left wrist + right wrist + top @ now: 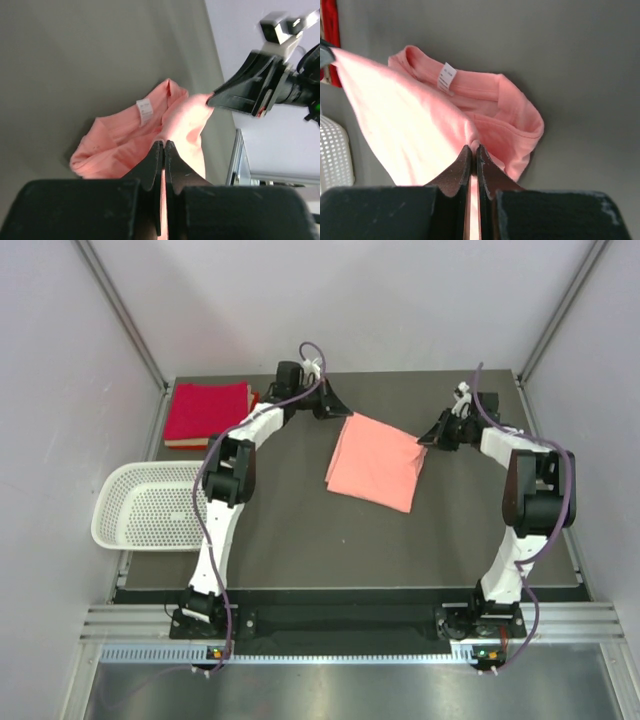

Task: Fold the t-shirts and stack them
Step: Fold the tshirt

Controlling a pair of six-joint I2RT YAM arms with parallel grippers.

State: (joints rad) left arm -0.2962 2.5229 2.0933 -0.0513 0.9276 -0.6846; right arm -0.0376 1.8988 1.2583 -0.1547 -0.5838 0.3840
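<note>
Top external view gave me the layout, so I read it from the left. At the left edge of the surface (300, 540) sat the white basket (150, 505). Just behind it, in the far left corner, lay the red t-shirts (207, 412), folded into a square stack.

Next came the left end effector (340, 410), reaching over the far middle of the surface. Its wrist camera showed me the jaws pressed together with a pinch of pink cloth between them. It was clenched on the salmon-pink t-shirt (375, 462) at that shirt's far left corner.

The shirt itself lay right of centre, well apart from the red stack, doubled over into a rough four-sided shape. From the wrist views I could see the top layer drawn up and stretched between the two arms. The collar with its white tag (447, 76) rested on the surface beneath (the tag faced up, its print too small for me to read).

On the right, the right end effector (428, 437) was likewise clamped tight on the shirt's far right corner, its jaws closed on a fold of the fabric.
</note>
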